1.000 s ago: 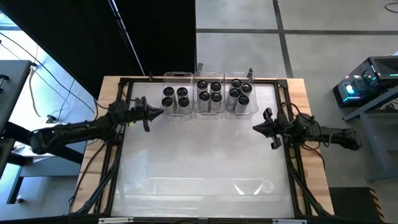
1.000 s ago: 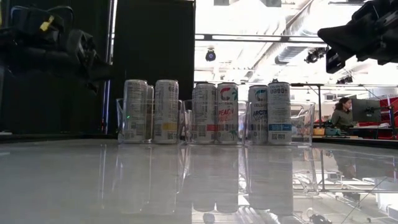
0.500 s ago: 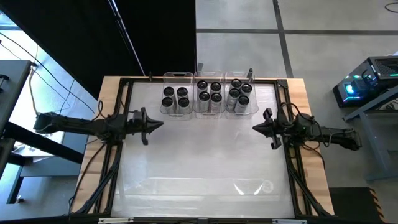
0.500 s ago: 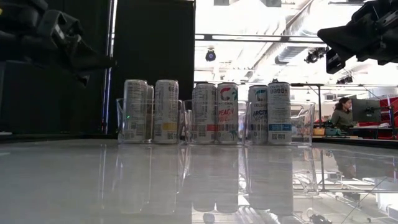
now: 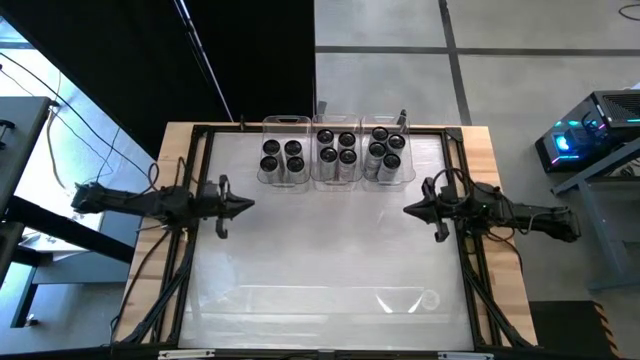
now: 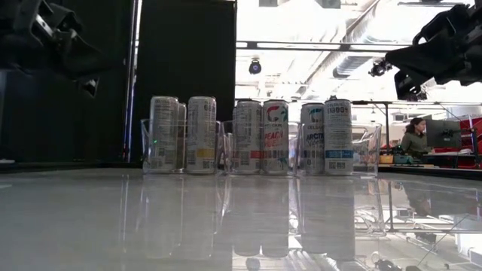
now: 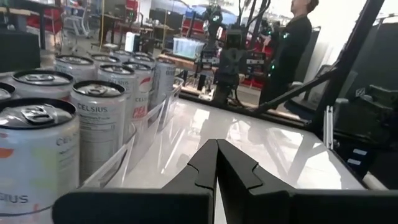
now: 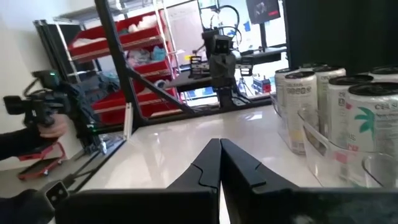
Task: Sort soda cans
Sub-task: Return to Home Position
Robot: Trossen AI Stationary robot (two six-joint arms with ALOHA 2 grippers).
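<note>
Upright soda cans (image 5: 337,152) in clear bins (image 5: 285,120) stood far-side, between and well apart from left gripper (image 5: 245,204) and right gripper (image 5: 408,210), both clenched empty.

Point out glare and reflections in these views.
Low view: the glossy table mirrors the soda cans, with a bright room behind. High view: pale sheen streaks the table opposite the cans. Left wrist view: white glare on the table beyond the shut left claw.

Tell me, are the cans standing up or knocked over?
Standing up: the soda cans stand upright in three clear trays, round tops showing from above.
</note>
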